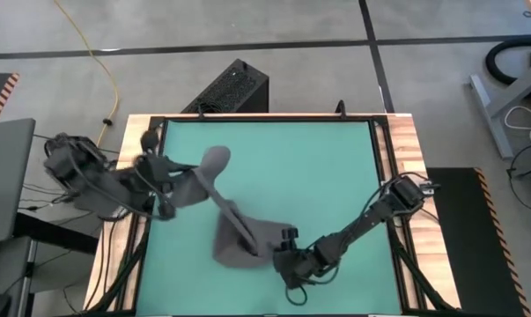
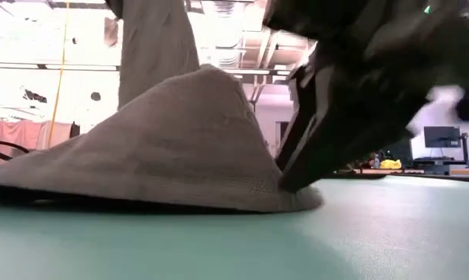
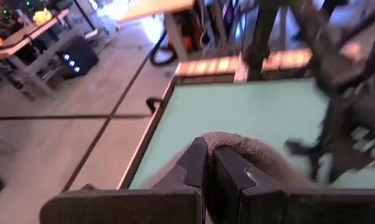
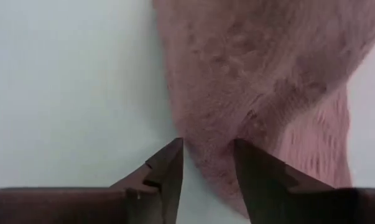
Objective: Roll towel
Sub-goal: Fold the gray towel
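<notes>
From the high view, the towel point(image 1: 239, 231) sits on the teal worktop point(image 1: 318, 167), left of centre and toward the near edge. Part of it is bunched flat on the mat, and one end is pulled up and out toward the left arm. The left gripper point(image 1: 179, 189) is clenched on that raised end, over the left side of the worktop. The right gripper point(image 1: 283, 249) is down low at the right-hand edge of the bunched part, with its arm reaching in from the right rail.

Low view is pretty dramatic: the towel point(image 2: 164, 155) rises like a tent off the worktop point(image 2: 296, 241), with a strip going straight up out of the picture. The right gripper point(image 2: 296, 175) is a big dark shape right at the cloth's edge, its tip down at the surface.

Left wrist view: the left gripper point(image 3: 209, 168) has its fingers pressed together with towel point(image 3: 249, 149) pinched between them, and the other arm shows blurry farther off.

Right wrist view: the right gripper point(image 4: 207, 158) has its fingers apart, straddling the pointed edge of the towel point(image 4: 255, 74). The cloth lies in the gap, but I can't tell if it's actually gripped.
</notes>
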Controlling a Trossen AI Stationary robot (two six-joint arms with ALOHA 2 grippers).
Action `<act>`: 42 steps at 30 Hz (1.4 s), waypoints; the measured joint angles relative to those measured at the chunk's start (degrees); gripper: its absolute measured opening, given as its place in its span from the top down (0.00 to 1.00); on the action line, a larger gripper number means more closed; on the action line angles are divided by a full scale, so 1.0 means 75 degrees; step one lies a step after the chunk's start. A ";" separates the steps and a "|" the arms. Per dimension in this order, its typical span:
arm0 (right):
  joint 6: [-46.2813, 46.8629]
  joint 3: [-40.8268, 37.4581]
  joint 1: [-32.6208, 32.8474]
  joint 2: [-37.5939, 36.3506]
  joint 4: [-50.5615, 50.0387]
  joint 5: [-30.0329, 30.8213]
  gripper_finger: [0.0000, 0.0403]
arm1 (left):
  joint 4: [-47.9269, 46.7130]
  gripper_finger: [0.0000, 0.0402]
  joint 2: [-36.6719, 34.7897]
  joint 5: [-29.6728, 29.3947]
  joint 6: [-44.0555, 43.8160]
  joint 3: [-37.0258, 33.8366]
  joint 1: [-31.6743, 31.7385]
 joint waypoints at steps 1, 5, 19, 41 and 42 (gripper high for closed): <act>-0.0001 0.0000 -0.0073 0.0000 -0.0260 -0.0042 0.60 | 0.0102 1.00 -0.0008 -0.0012 0.0079 0.0199 0.0000; 0.0028 -0.0052 -0.0282 0.0004 -0.0803 -0.0095 0.65 | 0.0296 1.00 -0.0015 0.0000 0.0257 0.0925 -0.0116; 0.0280 -0.0142 -0.0171 -0.0847 -0.2865 0.0146 0.67 | 0.0242 1.00 -0.0104 -0.0596 0.0326 0.1142 -0.0382; -0.1752 -0.1452 -0.0158 0.0114 0.5471 0.1146 0.67 | 0.0232 1.00 -0.0504 -0.1064 0.0060 0.1142 -0.0382; -0.1731 -0.1451 -0.0271 0.0210 0.5521 0.1141 0.67 | 0.0232 1.00 -0.0504 -0.1062 0.0080 0.1142 -0.0382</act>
